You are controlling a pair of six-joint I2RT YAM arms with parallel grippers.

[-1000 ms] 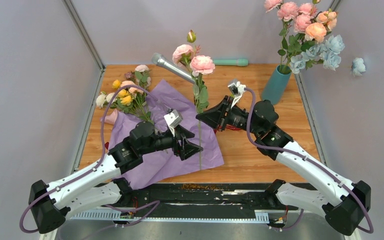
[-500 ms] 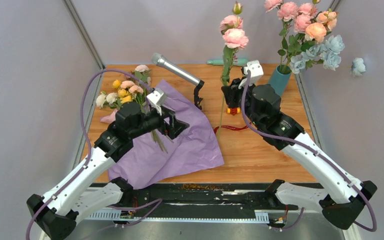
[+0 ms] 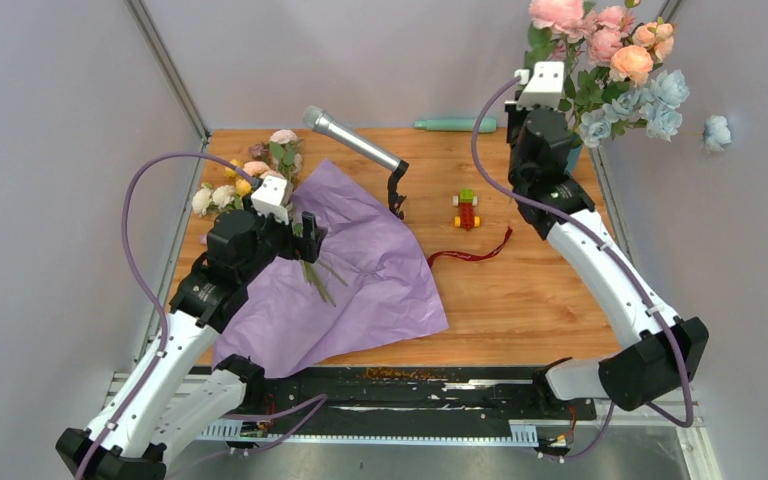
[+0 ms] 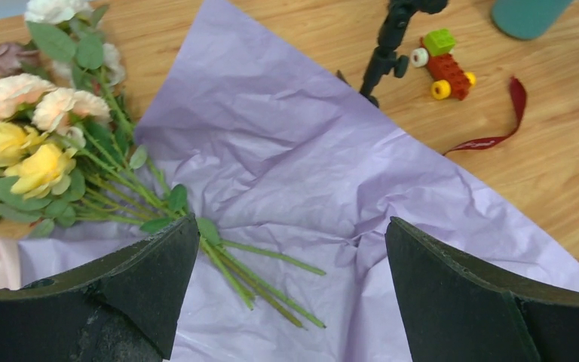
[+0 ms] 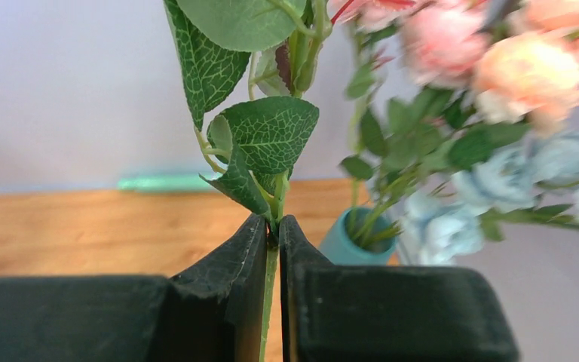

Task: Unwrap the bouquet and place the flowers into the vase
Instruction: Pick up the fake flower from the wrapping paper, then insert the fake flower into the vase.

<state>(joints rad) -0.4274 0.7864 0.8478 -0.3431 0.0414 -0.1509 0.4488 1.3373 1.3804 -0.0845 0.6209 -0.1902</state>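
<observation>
While the right gripper [image 5: 273, 226] stands up at the far right corner of the wooden table [image 3: 550, 300], its jaws are pinched almost shut on a single rose stem [image 5: 268, 136]. The stem is held upright, with veined green leaves fanning out just above the fingertips. The teal vase [image 5: 349, 245] sits just beside and behind those fingers, already holding pink and peach roses [image 3: 610, 45] above pale blue blooms [image 3: 652, 102]. Whether the held stem's lower end has reached the vase mouth cannot be told, since the fingers hide it. The left gripper [image 4: 290, 226] hangs over the left half of the table with its jaws spread wide and nothing between them, above the crumpled lilac paper wrap [image 3: 370, 285] lying opened flat. The rest of the bouquet [image 4: 41, 147], yellow, cream and peach roses with green leaves, lies on its side at the paper's far left edge, and its thin stems run across the sheet toward the space under the open jaws. The dark red ribbon [image 3: 475, 252] lies loose on bare wood to the right of the paper, near a small toy brick car [image 3: 467, 208]. A microphone [image 3: 345, 137] on a short black stand [image 3: 396, 190] leans over the paper's far corner, and a mint-green rod [image 3: 455, 125] lies along the back edge.
</observation>
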